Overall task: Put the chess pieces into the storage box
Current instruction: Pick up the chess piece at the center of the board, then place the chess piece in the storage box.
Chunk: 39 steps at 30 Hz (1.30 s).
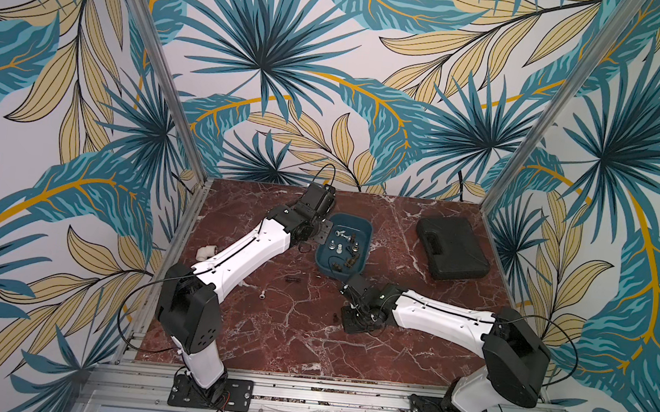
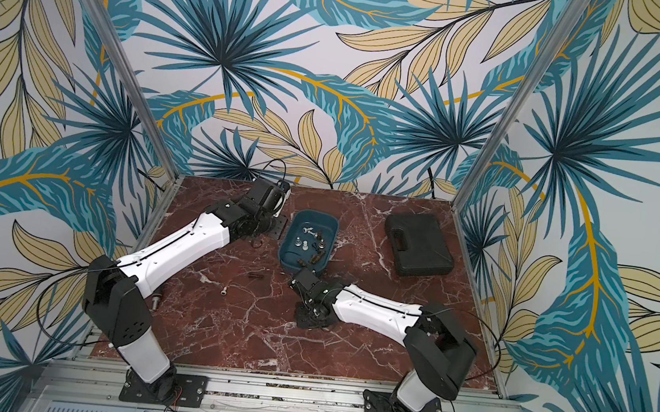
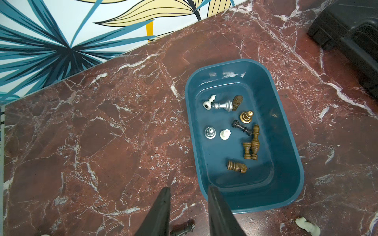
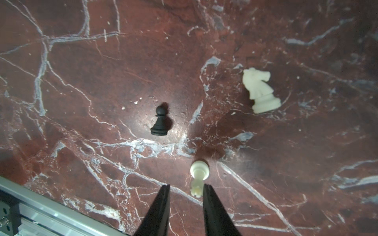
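The teal storage box lies on the marble table and holds several chess pieces in white, silver, brass, black and brown. My left gripper hovers open beside the box's near corner, nothing between its fingers; a black piece lies on the table below it. My right gripper is low over the table and open. A white piece stands with its top just inside one fingertip. A black pawn and a white knight lie farther ahead. In both top views the box sits mid-table.
A flat black case lies at the back right. A white pipe elbow sits by the left arm. A dark piece and a small pale piece lie on the table left of centre. An aluminium rail borders the table's front.
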Each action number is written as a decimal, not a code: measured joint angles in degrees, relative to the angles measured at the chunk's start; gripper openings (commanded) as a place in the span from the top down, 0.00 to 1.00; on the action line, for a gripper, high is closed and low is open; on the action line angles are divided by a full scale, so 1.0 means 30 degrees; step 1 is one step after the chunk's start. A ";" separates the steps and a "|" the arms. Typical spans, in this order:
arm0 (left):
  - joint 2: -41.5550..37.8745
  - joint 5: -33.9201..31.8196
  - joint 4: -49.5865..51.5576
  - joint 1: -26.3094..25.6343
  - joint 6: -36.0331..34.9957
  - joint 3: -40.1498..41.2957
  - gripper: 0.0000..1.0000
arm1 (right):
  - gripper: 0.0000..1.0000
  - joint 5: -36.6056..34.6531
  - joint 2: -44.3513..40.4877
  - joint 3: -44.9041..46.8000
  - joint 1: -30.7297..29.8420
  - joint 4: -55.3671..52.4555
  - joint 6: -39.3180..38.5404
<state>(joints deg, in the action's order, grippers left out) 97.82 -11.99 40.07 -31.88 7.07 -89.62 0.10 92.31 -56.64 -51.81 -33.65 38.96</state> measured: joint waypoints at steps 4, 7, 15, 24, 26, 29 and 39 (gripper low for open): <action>0.0000 -0.0211 0.0007 0.0000 -0.0007 0.0007 0.65 | 0.68 -0.0015 0.0313 0.0080 -0.0073 0.0051 0.0102; 0.0000 -0.0299 0.0007 0.0000 -0.0015 0.0007 0.65 | 0.68 -0.0044 0.0423 0.0080 -0.0160 0.0044 0.0102; 0.0000 -0.0364 0.0000 0.0000 -0.0073 0.0007 0.65 | 0.76 -0.0211 0.1064 0.0066 -0.0211 0.0036 0.0080; 0.0000 -0.0699 -0.0007 0.0058 -0.0277 0.0044 0.65 | 0.89 -0.0430 0.1093 -0.0022 -0.0211 -0.0204 0.0036; 0.0000 -0.0729 -0.0022 0.0080 -0.0313 0.0044 0.65 | 0.91 -0.0444 0.1093 -0.0073 -0.0211 -0.0379 0.0015; 0.0000 -0.0758 -0.0029 0.0124 -0.0423 0.0044 0.65 | 0.96 -0.0459 0.1086 -0.0226 -0.0211 -0.0882 0.0007; -0.0036 -0.0809 -0.0408 0.0379 -0.0532 0.0044 0.65 | 1.00 -0.1042 -0.0663 -0.2441 -0.0211 -0.4269 -0.0678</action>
<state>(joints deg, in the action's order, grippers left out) 97.71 -14.41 38.85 -30.74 5.48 -89.49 -3.03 90.32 -63.96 -52.45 -46.46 36.93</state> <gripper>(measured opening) 0.346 0.152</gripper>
